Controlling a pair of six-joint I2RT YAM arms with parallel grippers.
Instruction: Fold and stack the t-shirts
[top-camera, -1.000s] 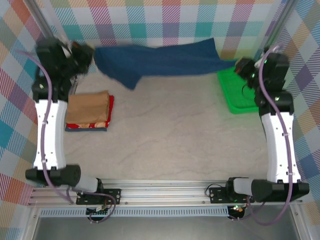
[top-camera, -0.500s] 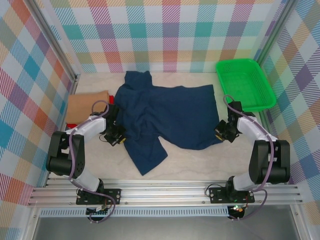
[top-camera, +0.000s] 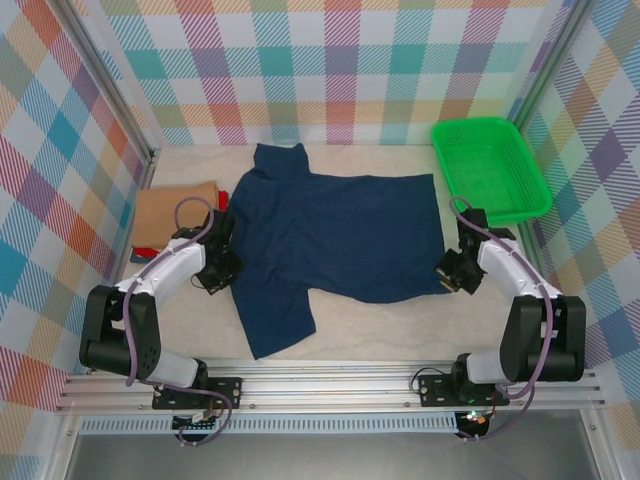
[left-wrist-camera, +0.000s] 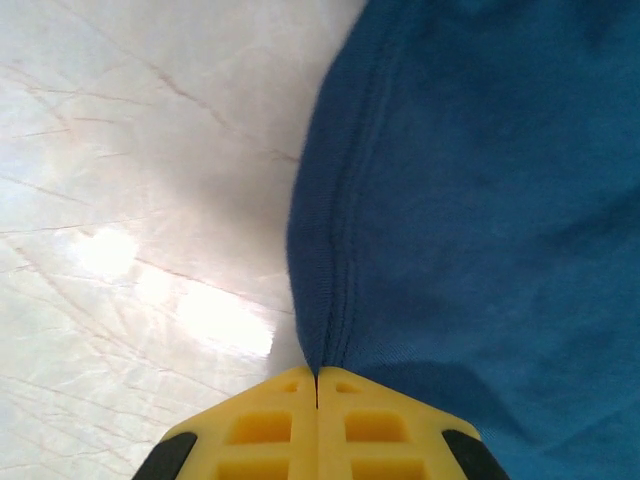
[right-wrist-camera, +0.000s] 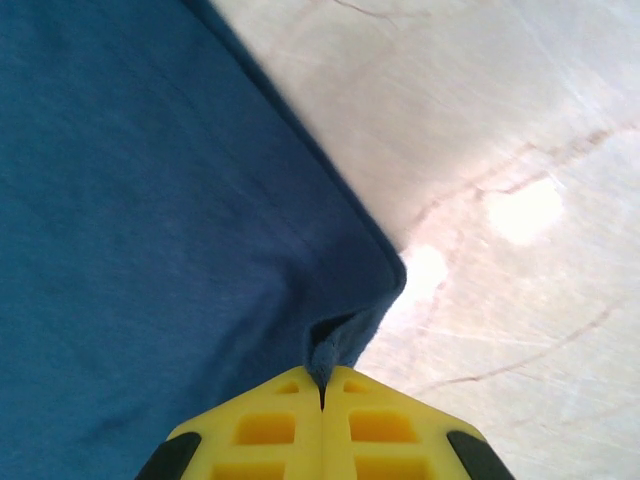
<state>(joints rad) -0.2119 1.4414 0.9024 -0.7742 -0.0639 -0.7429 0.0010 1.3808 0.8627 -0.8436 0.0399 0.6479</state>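
Across the pale marbled tabletop (top-camera: 380, 325), a navy t-shirt (top-camera: 335, 235) lies spread nearly flat between the two arms. One flap reaches toward the far wall and another trails toward the near rail. The left tool (top-camera: 222, 272) is clenched on the shirt's left edge. Seen from the left wrist, its yellow fingers (left-wrist-camera: 255, 425) are pressed together with a fold of the stitched hem caught between them. The right tool (top-camera: 452, 272) grips the shirt's near right corner. Seen from the right wrist, the corner bunches into the closed yellow fingers (right-wrist-camera: 385, 425), with bare tabletop to the right of it. At the left wall, just beyond the left arm, a folded tan t-shirt (top-camera: 172, 212) rests on top of a red t-shirt (top-camera: 146, 251), apart from the spread shirt. A green basket (top-camera: 472, 123) stands in the far right corner, clear of the cloth, against the checkered walls (top-camera: 340, 70).
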